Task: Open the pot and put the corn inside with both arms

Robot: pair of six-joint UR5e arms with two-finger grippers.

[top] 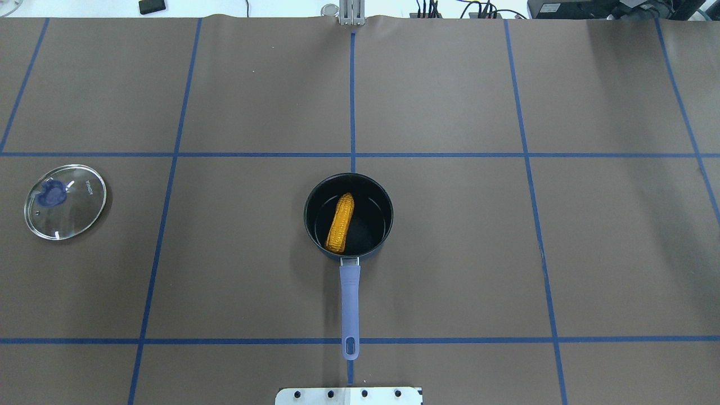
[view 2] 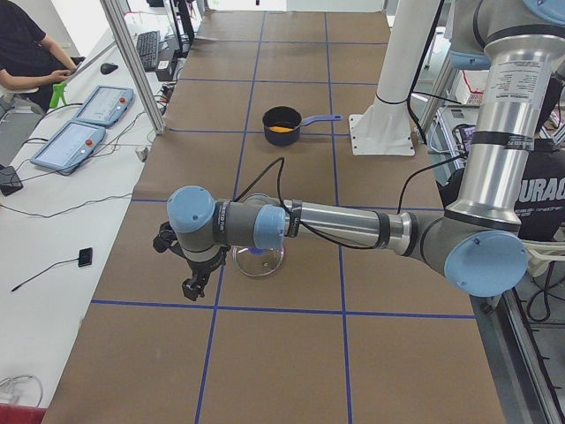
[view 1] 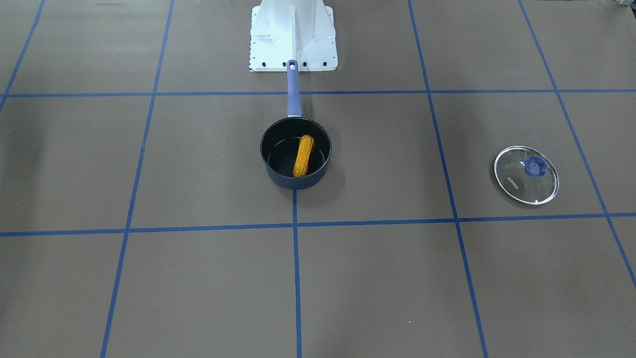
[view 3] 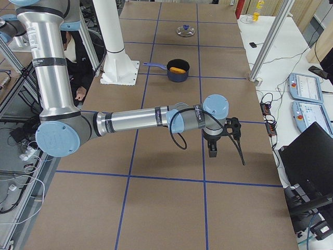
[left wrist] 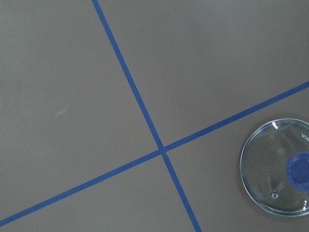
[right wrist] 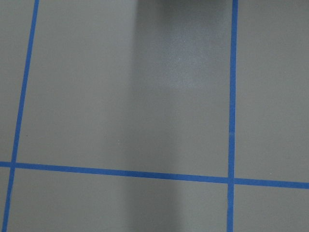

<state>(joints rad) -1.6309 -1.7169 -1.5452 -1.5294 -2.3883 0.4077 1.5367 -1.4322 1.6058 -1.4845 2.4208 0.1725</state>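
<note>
Table [top: 450, 253]: 2 arms were parked wide, left arm [view 2: 335, 225] near the lid, right arm [view 3: 135, 121] over bare grid. Left gripper [view 2: 192, 281] and right gripper [view 3: 212, 148]: grip state could not be told (side views only). Task judged done; best to hold clear of the pot. Pot [top: 372, 216] sat centre, uncovered, handle toward base. Lid [top: 65, 202] lay well apart, knob up. Corn [top: 340, 223], orange-yellow and bumpy, lay inside the pot.

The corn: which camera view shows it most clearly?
The overhead exterior view: the corn lies unobstructed inside the open pot. The front-facing view is nearly as good; side views show a small orange patch; wrist views miss it.
</note>
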